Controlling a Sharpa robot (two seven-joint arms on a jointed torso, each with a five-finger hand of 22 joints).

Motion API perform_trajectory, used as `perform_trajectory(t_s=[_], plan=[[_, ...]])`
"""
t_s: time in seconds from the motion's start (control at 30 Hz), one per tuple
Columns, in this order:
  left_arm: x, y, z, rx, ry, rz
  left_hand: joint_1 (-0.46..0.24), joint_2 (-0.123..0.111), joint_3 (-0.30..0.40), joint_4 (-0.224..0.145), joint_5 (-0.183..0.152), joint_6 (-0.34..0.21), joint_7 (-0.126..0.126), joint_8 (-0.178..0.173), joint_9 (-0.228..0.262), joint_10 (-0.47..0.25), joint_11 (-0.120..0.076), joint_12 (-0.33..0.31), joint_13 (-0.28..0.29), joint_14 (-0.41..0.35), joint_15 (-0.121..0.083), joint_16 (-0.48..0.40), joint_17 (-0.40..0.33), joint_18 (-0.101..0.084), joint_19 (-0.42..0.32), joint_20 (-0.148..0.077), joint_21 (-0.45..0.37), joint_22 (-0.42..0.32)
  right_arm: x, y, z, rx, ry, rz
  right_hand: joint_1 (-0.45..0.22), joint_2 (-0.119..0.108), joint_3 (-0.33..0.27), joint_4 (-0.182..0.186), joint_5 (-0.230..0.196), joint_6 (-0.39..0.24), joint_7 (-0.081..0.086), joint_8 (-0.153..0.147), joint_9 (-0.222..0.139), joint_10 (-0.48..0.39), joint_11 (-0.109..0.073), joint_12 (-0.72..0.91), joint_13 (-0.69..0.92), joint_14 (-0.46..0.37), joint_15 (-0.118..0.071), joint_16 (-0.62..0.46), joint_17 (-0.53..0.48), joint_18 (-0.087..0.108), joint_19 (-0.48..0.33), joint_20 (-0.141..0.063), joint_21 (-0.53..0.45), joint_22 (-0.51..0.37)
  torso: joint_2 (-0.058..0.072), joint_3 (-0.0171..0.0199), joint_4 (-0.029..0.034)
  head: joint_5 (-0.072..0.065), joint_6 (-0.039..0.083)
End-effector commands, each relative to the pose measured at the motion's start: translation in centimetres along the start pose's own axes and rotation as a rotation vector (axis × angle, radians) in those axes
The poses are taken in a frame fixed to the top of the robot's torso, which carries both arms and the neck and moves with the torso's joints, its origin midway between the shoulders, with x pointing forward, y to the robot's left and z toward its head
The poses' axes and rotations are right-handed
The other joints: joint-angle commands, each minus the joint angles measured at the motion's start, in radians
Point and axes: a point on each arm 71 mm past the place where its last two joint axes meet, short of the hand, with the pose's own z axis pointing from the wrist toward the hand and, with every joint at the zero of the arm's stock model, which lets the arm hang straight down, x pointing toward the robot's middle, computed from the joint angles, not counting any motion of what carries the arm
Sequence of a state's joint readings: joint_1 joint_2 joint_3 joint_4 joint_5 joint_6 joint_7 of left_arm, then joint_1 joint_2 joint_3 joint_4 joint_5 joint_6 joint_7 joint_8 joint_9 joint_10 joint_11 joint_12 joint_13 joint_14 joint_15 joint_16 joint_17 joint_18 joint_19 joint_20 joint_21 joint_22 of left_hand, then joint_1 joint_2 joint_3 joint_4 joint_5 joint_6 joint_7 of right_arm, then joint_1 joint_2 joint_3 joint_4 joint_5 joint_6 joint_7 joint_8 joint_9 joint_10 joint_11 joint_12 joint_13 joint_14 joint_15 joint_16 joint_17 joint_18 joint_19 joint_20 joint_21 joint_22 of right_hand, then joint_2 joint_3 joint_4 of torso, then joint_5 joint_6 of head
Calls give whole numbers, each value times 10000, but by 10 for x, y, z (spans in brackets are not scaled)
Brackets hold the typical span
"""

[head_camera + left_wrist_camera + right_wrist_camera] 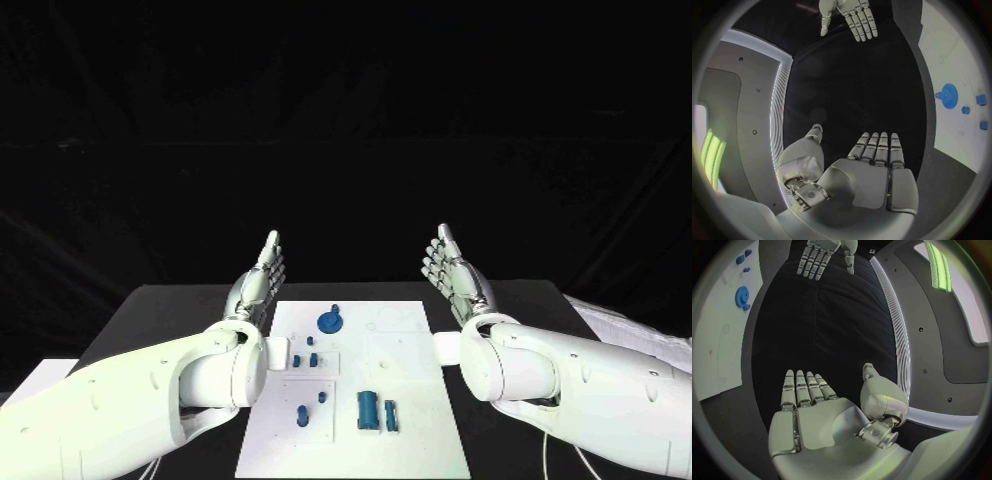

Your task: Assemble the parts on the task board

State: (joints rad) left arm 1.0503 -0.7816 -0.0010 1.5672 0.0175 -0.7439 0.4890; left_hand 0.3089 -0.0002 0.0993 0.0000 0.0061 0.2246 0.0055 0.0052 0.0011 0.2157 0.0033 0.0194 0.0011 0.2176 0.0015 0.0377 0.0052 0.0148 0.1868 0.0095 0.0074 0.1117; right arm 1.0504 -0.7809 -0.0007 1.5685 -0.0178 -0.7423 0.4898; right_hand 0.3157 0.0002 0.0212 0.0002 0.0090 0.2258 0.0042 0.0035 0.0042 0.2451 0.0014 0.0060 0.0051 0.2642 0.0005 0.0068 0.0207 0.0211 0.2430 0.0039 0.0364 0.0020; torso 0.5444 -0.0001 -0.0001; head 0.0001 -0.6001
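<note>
The white task board (397, 400) lies flat in the middle of the black table. On it a blue gear (332, 322) sits toward the far side, small blue pegs (304, 359) stand left of the middle, and two longer blue pieces (375, 411) lie near the front. My left hand (260, 280) is raised above the board's left edge, fingers straight and together, holding nothing. My right hand (456, 275) is raised the same way at the board's right edge, also empty. In the left wrist view the left hand (873, 172) faces the right hand (848, 17), with the gear (947, 92) beside.
The black table (159, 310) extends on both sides of the board. A pale cloth-like surface (620, 325) lies at the table's right edge. In the right wrist view the board (720, 340) and gear (742, 294) lie beside my right hand (826, 425).
</note>
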Motion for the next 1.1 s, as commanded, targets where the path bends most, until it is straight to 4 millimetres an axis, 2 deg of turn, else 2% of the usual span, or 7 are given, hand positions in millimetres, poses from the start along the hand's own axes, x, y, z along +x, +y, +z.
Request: perform_trajectory(t_s=[0.03,0.1,0.53,0.57,0.63,0.67,1.1], plan=[[1,-4,0,435,-132,210,-984,2,-993,0,-61,-715,-55,-52,-11,-689,-33,-194,-11,-691,-15,-377,-52,-148,-593,-95,-74,-355,-1,2,0,-181,-286,-4,-1007,-2,-212,-2,-90,-719,-42,-35,-42,-781,-14,-60,-51,-847,-5,-68,-207,-211,-779,-39,-364,-20,-2,1,1,-1,1],[1,-4,0,435,-132,210,-1159,2,-993,0,-61,-840,-55,-52,-11,-810,-33,-194,-11,-816,-15,-377,-52,-148,-700,-95,-74,-1117,-1,2,0,-181,-286,-4,-1185,-2,-212,-2,-90,-846,-42,-35,-42,-921,-14,-60,-51,-991,-5,-68,-207,-211,-914,-39,-364,-20,-2,1,1,-1,1],[1,-4,0,435,-132,210,-1936,2,-993,0,-61,-1410,-55,-52,-11,-1345,-33,-194,-11,-1338,-15,-377,-52,-148,-1152,-95,-74,-1117,-1,2,0,-181,-286,-4,-1971,-2,-212,-2,-90,-1410,-42,-35,-42,-1532,-14,-60,-51,-1669,-5,-68,-207,-211,-1529,-39,-364,-20,-2,1,1,-1,1],[1,-4,0,435,-132,210,-2117,2,-993,0,-61,-1538,-55,-52,-11,-2157,-33,-194,-11,-2176,-15,-377,-52,-148,-1868,-95,-74,-1117,-1,2,0,-181,-286,-4,-2166,-2,-212,-2,-90,-1548,-42,-35,-42,-1692,-14,-60,-51,-1835,-5,-68,-207,-211,-1681,-39,-364,-20,-2,1,1,-1,1],[1,-4,0,435,-132,210,-3089,2,-993,0,-61,-2246,-55,-52,-11,-2157,-33,-194,-11,-2176,-15,-377,-52,-148,-1868,-95,-74,-1117,-1,2,0,-181,-286,-4,-2445,-2,-212,-2,-90,-2258,-42,-35,-42,-2451,-14,-60,-51,-2642,-5,-68,-207,-211,-2430,-39,-364,-20,-2,1,1,-1,1],[1,-4,0,435,-132,210,-3089,2,-993,0,-61,-2246,-55,-52,-11,-2157,-33,-194,-11,-2176,-15,-377,-52,-148,-1868,-95,-74,-1117,-1,2,0,-181,-286,-4,-3157,-2,-212,-2,-90,-2258,-42,-35,-42,-2451,-14,-60,-51,-2642,-5,-68,-207,-211,-2430,-39,-364,-20,-2,1,1,-1,1],[1,-4,0,435,-132,210,-3089,2,-993,0,-61,-2246,-55,-52,-11,-2157,-33,-194,-11,-2176,-15,-377,-52,-148,-1868,-95,-74,-1117,-1,2,0,-181,-286,-4,-3157,-2,-212,-2,-90,-2258,-42,-35,-42,-2451,-14,-60,-51,-2642,-5,-68,-207,-211,-2430,-39,-364,-20,-2,1,1,-1,1]])
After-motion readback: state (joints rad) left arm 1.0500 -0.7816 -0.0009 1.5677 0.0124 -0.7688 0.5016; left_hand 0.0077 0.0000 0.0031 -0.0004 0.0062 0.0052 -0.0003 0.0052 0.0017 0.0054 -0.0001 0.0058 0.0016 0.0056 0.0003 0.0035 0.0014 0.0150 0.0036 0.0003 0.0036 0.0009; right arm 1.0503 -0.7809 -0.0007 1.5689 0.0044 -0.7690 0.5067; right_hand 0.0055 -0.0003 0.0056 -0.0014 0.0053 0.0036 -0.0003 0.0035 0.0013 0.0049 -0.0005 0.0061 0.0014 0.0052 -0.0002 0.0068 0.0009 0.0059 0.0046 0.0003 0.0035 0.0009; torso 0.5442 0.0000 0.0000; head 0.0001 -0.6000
